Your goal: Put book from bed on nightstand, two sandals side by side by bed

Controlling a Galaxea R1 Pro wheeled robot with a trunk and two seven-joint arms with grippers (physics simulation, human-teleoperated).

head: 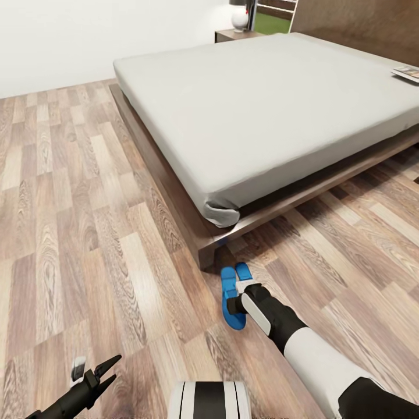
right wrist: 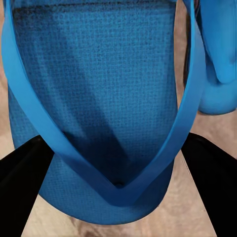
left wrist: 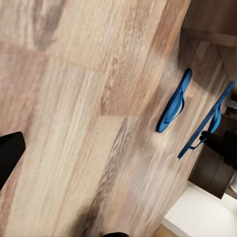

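Note:
Two bright blue sandals lie by the bed's near corner. My right gripper (head: 235, 304) is shut on the toe end of one sandal (head: 228, 294), whose thong straps (right wrist: 106, 190) run between the black fingers (right wrist: 22, 170). From the left wrist view this sandal (left wrist: 210, 118) looks tipped on edge. The other sandal (head: 244, 272) (left wrist: 174, 102) (right wrist: 217, 54) rests flat on the floor just beside it. The book (head: 407, 73) lies on the bed (head: 256, 110) near its far right edge. A nightstand (head: 233, 35) stands beyond the bed's far corner. My left gripper (head: 96, 372) hangs open low at the left, holding nothing.
The dark wooden bed frame (head: 203, 244) juts out at the corner right next to the sandals. A white lamp (head: 240, 17) stands on the nightstand. Wood-plank floor (head: 75, 203) stretches wide to the left of the bed, up to a white wall.

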